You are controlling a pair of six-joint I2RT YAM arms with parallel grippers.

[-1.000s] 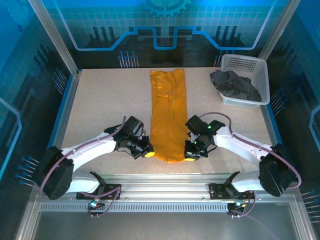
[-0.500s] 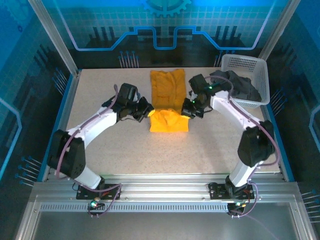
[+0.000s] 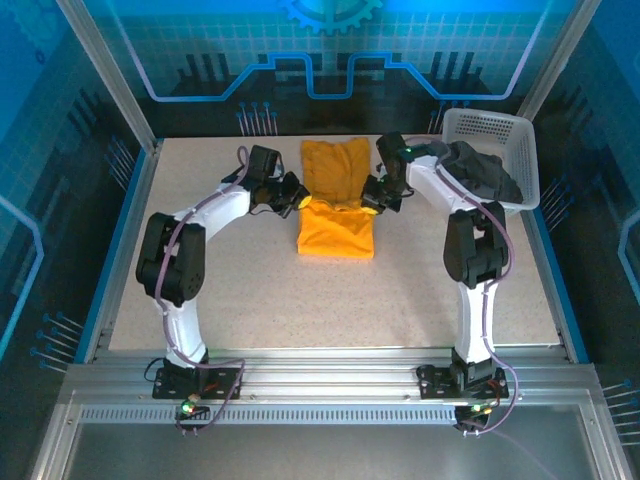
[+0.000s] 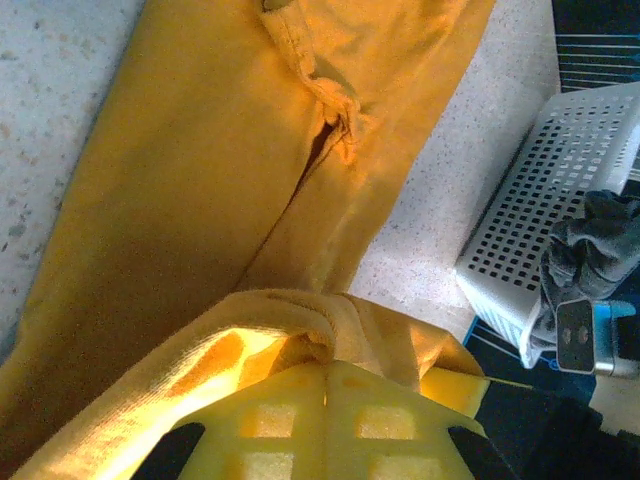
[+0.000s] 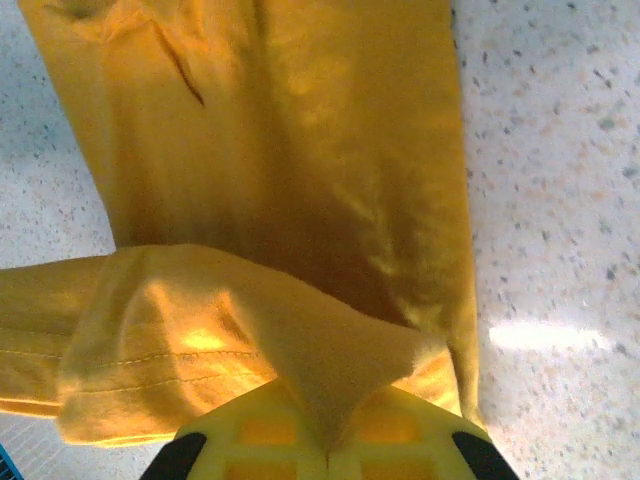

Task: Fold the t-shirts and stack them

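Top external: we hold the orange t-shirt point(image 3: 336, 235) doubled.
Our left gripper point(image 3: 293, 197) and right gripper point(image 3: 372, 197) clamp its lifted hem, one each side.

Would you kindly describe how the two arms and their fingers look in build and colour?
The left arm and right arm match: white rounded link shells, black joint housings, and a purplish-grey cable running alongside each. A small green light glows on the right wrist. The fingers are bright yellow with square waffle-like recesses.
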